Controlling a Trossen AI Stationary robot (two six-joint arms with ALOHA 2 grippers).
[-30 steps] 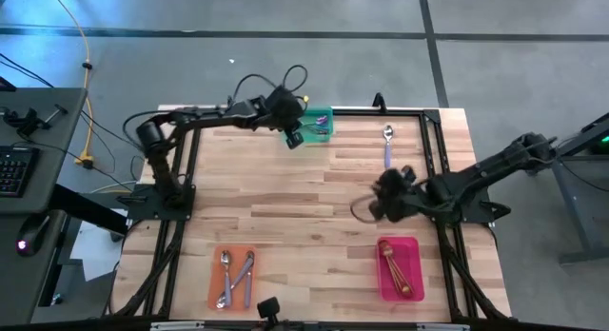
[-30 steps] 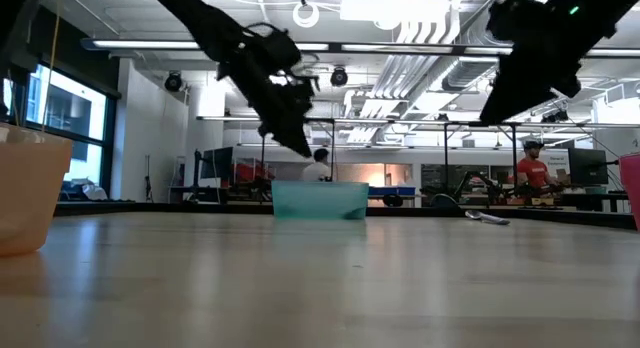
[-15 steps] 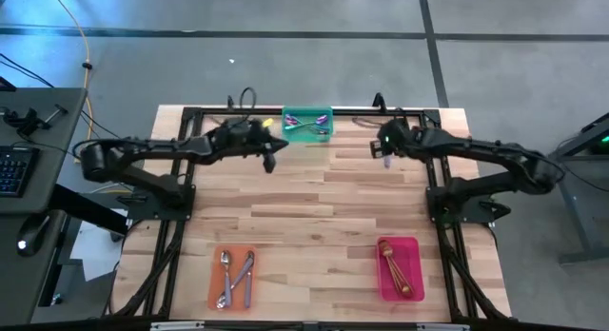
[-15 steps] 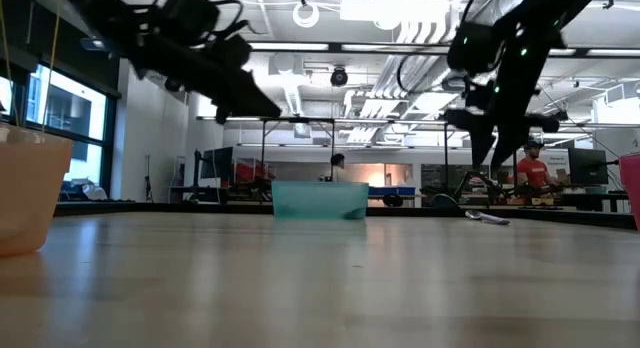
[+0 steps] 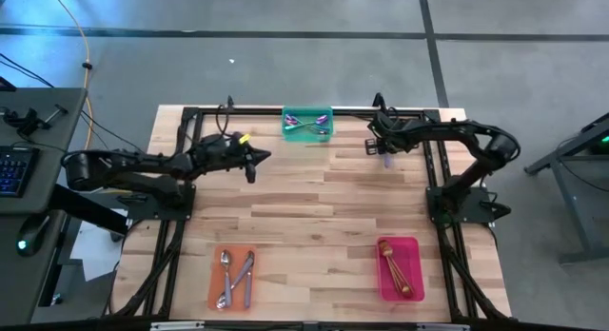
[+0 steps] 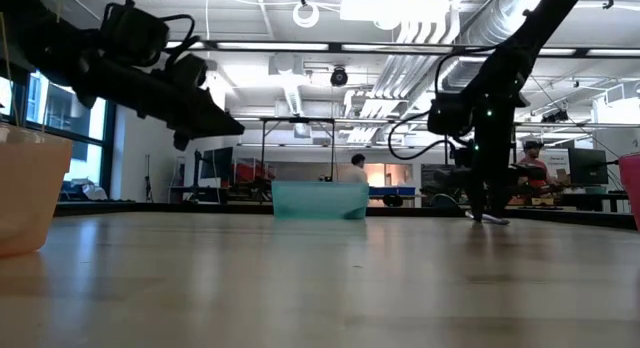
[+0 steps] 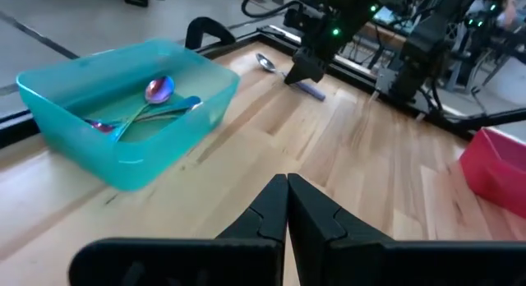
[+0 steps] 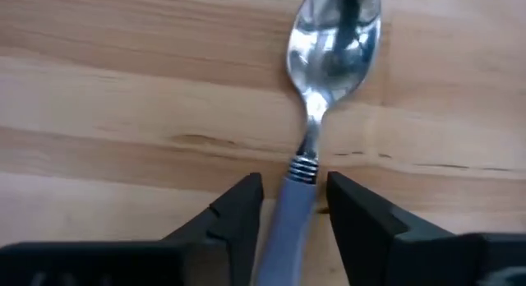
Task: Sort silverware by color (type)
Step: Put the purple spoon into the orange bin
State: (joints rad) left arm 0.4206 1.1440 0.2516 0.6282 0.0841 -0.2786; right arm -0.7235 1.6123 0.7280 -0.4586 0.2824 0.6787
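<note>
One spoon with a lavender handle (image 8: 316,113) lies alone on the table (image 5: 314,207), near the far edge on my right side. My right gripper (image 8: 292,208) is down over it. Only the right wrist view shows this well: my two fingers (image 8: 238,212) stand a little apart, one on each side of the handle, and I cannot tell if they already touch it. From above, my arm covers most of this spoon.

My left gripper (image 7: 287,205) hangs above the wood on the left side, near the teal tray (image 7: 123,113). In the left wrist view its fingers are pressed together and hold nothing. The same view shows inside this tray the purple-blue spoons (image 7: 152,101), which the low view hides behind the tray wall.

The high view alone shows the near trays whole: the orange tray (image 5: 233,279) with silver spoons (image 5: 231,277), and the pink tray (image 5: 400,269) with copper spoons (image 5: 393,267).
</note>
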